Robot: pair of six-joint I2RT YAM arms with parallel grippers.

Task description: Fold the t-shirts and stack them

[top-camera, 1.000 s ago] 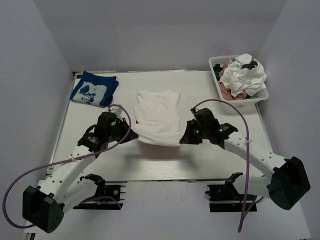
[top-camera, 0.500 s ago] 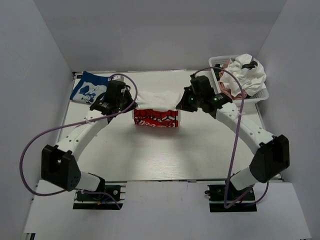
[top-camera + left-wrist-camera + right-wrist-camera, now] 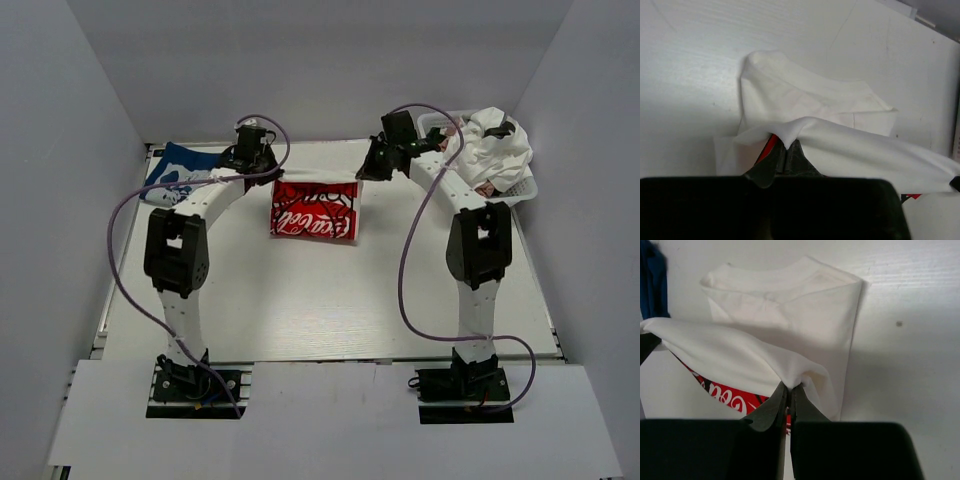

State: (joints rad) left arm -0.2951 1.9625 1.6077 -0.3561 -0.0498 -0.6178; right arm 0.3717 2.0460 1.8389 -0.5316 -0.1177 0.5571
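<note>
The left fingers point(image 3: 769, 169) and the right fingers point(image 3: 806, 412) are both pinched tight on the hem of the white t-shirt point(image 3: 315, 210), one at each corner, and the cloth is stretched like a band between them. Before the lift this t-shirt lay flat in the middle of the bench point(image 3: 300, 300) with its plain side up, and I had the fingers low at its near edge. Since then both arms have reached far forward and carried that edge up and over. Now the red print point(image 3: 300, 222) shows to the top camera, and the hem hangs above the far part of the bench. In the wrist views I see the collar half lying flat below the held edge, not yet covered. I judge that the half fold is almost made: the hem must come down on the collar side, and I am about to let go while it is still in the air. The blue t-shirt point(image 3: 172, 168) lies already folded at the far left corner, just beside the left arm, and other t-shirts point(image 3: 495, 148) wait in the basket point(image 3: 524, 186) at the far right.
</note>
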